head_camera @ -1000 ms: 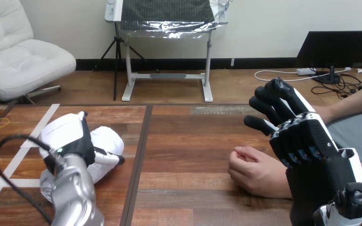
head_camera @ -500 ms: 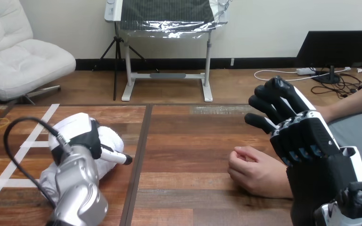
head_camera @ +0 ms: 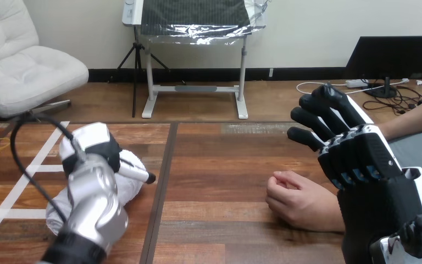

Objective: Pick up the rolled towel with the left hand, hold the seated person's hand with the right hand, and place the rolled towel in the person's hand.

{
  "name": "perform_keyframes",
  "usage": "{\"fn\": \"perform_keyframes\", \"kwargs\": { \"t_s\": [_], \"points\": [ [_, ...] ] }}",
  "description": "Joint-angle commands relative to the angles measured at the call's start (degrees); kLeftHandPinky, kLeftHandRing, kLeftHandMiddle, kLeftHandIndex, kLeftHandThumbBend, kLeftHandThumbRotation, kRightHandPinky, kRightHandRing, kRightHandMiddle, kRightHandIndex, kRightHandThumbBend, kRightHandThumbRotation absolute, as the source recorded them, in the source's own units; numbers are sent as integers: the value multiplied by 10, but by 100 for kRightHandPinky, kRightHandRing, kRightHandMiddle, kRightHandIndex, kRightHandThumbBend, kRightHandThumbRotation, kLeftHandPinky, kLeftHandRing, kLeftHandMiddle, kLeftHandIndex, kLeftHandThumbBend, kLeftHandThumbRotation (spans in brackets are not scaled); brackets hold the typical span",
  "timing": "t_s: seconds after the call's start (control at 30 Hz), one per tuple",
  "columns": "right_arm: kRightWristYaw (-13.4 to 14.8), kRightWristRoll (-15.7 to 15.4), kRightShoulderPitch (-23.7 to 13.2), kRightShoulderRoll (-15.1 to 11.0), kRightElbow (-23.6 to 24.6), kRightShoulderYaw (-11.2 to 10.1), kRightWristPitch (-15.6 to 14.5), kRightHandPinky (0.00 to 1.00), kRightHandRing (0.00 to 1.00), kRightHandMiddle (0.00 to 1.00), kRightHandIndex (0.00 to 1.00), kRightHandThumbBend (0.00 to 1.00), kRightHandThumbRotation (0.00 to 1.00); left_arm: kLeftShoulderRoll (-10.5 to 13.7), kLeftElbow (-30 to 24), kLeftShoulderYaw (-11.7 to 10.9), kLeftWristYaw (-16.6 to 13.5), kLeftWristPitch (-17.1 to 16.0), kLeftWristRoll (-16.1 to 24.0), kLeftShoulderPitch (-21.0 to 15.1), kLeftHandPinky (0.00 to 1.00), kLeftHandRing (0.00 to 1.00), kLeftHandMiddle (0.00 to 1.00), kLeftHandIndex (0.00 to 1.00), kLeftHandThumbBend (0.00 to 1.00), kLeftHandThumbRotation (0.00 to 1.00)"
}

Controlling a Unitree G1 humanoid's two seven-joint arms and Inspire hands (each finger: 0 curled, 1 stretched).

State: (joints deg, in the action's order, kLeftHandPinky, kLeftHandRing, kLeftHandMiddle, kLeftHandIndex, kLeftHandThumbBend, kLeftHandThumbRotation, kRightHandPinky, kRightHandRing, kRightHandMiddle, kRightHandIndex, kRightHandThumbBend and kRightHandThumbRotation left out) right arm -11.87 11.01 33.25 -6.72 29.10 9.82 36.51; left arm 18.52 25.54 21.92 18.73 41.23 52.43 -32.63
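The white rolled towel (head_camera: pixel 129 182) lies on the wooden table (head_camera: pixel 225 165) at the left. My left hand (head_camera: pixel 95 148) sits on top of it, back toward the camera, and its thumb (head_camera: pixel 138 174) reaches out over the towel's right end. My right hand (head_camera: pixel 358 157) is raised at the right with its fingers (head_camera: pixel 329 113) spread and nearly straight, holding nothing. The person's hand (head_camera: pixel 299 202) rests below it on the table as a loose fist. The two are apart.
White tape lines (head_camera: pixel 30 170) mark the table's left part. A dark seam (head_camera: pixel 164 181) runs front to back down the table's middle. The person's forearm (head_camera: pixel 412 118) comes in from the right edge behind my right hand.
My left forearm's near end has swung to the left and the hand has shifted slightly up and right on the towel, which stays on the table. My right hand has hardly moved.
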Motion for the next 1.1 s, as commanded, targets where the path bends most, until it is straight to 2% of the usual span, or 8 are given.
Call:
{"fn": "perform_keyframes", "kwargs": {
  "t_s": [0.0, 0.13, 0.47, 0.67, 0.83, 1.07],
  "points": [
    [3, 7, -26, 3, 24, -6, -3, 79, 85, 86, 87, 97, 100, 7, 38, 30, 23, 1, 10, -51, 56, 72, 76, 75, 91, 47],
    [2, 11, -27, 2, 27, -5, -5, 79, 85, 86, 87, 97, 100, 6, 63, 40, 21, 2, 11, -67, 51, 69, 74, 74, 91, 47],
    [0, 17, -25, 1, 33, -4, -6, 79, 85, 86, 87, 94, 100, -1, 111, 55, 0, 1, 5, -92, 38, 60, 68, 69, 91, 40],
    [-1, 21, -22, 0, 33, -6, -4, 79, 85, 86, 86, 93, 100, -3, 133, 66, -15, 3, 8, -102, 28, 53, 62, 62, 91, 37],
    [-4, 26, -20, -1, 34, -6, -1, 79, 85, 86, 86, 91, 100, -4, 148, 76, -34, 3, 12, -104, 23, 57, 65, 63, 92, 37],
    [-4, 24, -19, 1, 34, -8, 7, 79, 85, 86, 86, 89, 100, -6, 148, 77, -51, 8, 4, -100, 24, 74, 80, 77, 93, 34]
  ]
}}
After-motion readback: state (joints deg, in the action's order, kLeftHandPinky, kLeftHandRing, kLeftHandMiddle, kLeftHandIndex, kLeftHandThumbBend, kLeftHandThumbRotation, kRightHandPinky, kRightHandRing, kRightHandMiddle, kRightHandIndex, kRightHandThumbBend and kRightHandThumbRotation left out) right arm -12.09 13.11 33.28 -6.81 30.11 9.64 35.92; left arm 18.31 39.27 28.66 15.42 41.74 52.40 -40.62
